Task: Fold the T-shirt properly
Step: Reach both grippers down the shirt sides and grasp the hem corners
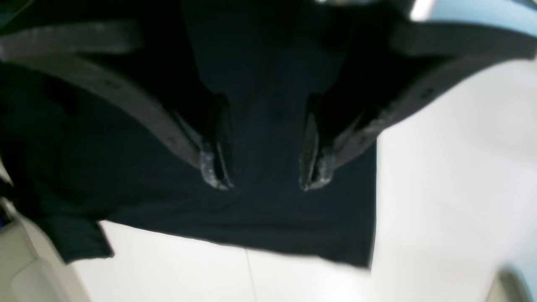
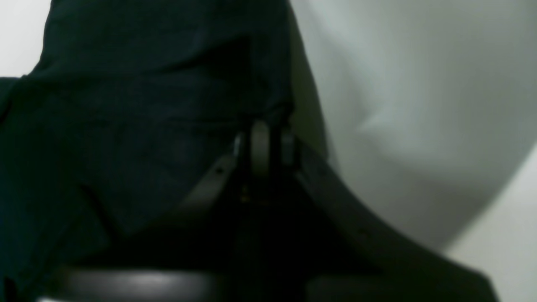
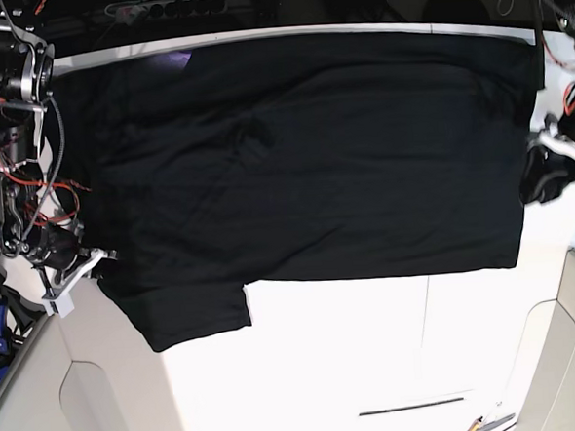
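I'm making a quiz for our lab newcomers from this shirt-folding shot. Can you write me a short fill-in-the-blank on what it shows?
1. The T-shirt spread over the white table is ____ in colour.
2. In the left wrist view, the left hand has its jaws ____ above the cloth.
3. In the right wrist view, the right hand has its jaws ____ at the shirt's edge.
4. In the base view, one short ____ sticks out at the shirt's lower left.

Missing words: black; open; shut; sleeve

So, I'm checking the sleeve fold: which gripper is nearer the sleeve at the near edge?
Right. The right gripper is at the T-shirt's sleeve, shut on cloth; the left gripper is at the opposite side, open.
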`<state>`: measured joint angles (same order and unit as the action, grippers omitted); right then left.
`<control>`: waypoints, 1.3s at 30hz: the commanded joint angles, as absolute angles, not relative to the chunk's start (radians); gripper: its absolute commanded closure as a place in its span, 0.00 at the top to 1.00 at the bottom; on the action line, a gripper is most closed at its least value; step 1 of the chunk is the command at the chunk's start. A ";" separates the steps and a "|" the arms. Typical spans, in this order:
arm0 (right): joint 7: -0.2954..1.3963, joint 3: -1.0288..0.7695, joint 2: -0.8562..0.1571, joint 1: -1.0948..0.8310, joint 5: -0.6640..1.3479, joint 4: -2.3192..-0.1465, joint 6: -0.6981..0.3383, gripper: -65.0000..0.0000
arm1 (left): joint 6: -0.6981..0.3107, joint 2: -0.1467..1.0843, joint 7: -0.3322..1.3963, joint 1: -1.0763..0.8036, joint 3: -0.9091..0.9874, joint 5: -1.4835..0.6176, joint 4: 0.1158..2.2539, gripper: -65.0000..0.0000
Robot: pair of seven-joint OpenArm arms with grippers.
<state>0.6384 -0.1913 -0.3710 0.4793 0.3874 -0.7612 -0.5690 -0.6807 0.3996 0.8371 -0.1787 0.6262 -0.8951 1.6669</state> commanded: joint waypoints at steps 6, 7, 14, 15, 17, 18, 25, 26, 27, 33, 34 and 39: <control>0.602 -0.192 -0.382 0.501 0.385 -0.772 -0.569 0.00 | -0.638 0.467 0.759 0.060 0.451 -0.786 1.438 0.45; 0.602 -0.192 -0.382 0.501 0.385 -0.772 -0.569 0.00 | -0.638 0.473 0.745 0.105 0.426 -0.759 1.382 0.45; 0.602 -0.192 -0.382 0.501 0.385 -0.772 -0.569 0.00 | -0.639 0.517 0.631 0.406 0.303 -0.601 0.964 0.56; 0.602 -0.192 -0.382 0.501 0.385 -0.772 -0.569 0.00 | -0.639 0.526 0.608 0.440 0.291 -0.578 0.911 0.56; 0.602 -0.192 -0.382 0.501 0.385 -0.772 -0.569 0.00 | -0.623 0.542 0.567 0.505 0.270 -0.536 0.806 0.56; 0.602 -0.192 -0.382 0.501 0.385 -0.772 -0.569 0.00 | -0.605 0.550 0.548 0.535 0.262 -0.518 0.756 0.56; 0.602 -0.192 -0.381 0.501 0.385 -0.772 -0.569 0.00 | -0.560 0.564 0.471 0.637 0.260 -0.478 0.513 0.56; 0.602 -0.192 -0.381 0.501 0.385 -0.772 -0.569 0.00 | -0.560 0.564 0.462 0.637 0.260 -0.478 0.495 0.56; 0.602 -0.192 -0.382 0.501 0.385 -0.772 -0.569 0.00 | -0.560 0.562 0.452 0.636 0.260 -0.475 0.480 0.56; 0.602 -0.192 -0.382 0.501 0.385 -0.772 -0.569 0.00 | -0.557 0.542 0.445 0.636 0.260 -0.466 0.435 0.56; 0.602 -0.192 -0.381 0.501 0.385 -0.772 -0.569 0.00 | -0.557 0.536 0.445 0.636 0.260 -0.466 0.435 0.56; 0.602 -0.192 -0.381 0.501 0.385 -0.772 -0.569 0.00 | -0.557 0.498 0.445 0.636 0.260 -0.466 0.435 0.56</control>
<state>0.6060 -0.1909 -0.3683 0.4770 0.3840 -0.7609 -0.5652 -0.5541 0.4877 0.4377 0.6125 0.2592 -0.4652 0.4259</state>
